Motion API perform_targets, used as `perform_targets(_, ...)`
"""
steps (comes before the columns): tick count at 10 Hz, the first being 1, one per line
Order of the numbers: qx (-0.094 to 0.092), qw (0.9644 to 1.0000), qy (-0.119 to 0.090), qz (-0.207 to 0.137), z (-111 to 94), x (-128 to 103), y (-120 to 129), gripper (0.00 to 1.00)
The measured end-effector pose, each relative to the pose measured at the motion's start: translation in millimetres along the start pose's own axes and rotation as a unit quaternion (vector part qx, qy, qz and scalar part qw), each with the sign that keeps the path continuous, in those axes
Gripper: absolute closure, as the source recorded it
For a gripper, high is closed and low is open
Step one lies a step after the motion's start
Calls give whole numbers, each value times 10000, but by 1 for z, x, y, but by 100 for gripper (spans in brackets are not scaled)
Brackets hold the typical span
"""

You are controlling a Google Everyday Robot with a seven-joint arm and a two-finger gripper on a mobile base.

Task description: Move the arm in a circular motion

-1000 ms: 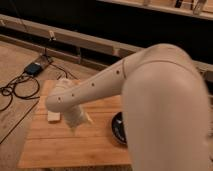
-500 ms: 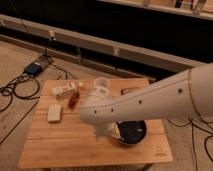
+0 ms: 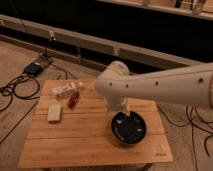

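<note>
The arm (image 3: 160, 85) is thick, cream-white and dotted with a row of small dark holes. It reaches in from the right edge across the wooden table (image 3: 85, 140). Its rounded joint (image 3: 114, 80) hangs above the table's middle, and a short segment drops from there. The gripper (image 3: 121, 113) sits at the bottom of that segment, just above the far rim of a dark round bowl (image 3: 129, 129). It is visible below the arm.
On the table's left part lie a white packet (image 3: 64, 90), a red-brown item (image 3: 73, 100) and a white block (image 3: 54, 113). Cables and a blue box (image 3: 34, 68) lie on the floor at the left. A dark shelf wall runs behind.
The arm has swung to the right and back, from over the table's left side to over the bowl. The items on the left are uncovered.
</note>
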Motion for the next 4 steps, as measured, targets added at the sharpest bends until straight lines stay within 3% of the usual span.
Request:
perform_targets(2, 14, 9997, -132, -186, -3, -47, 41, 35)
perform_targets(4, 41, 9995, -186, -239, -3, -66, 57, 35)
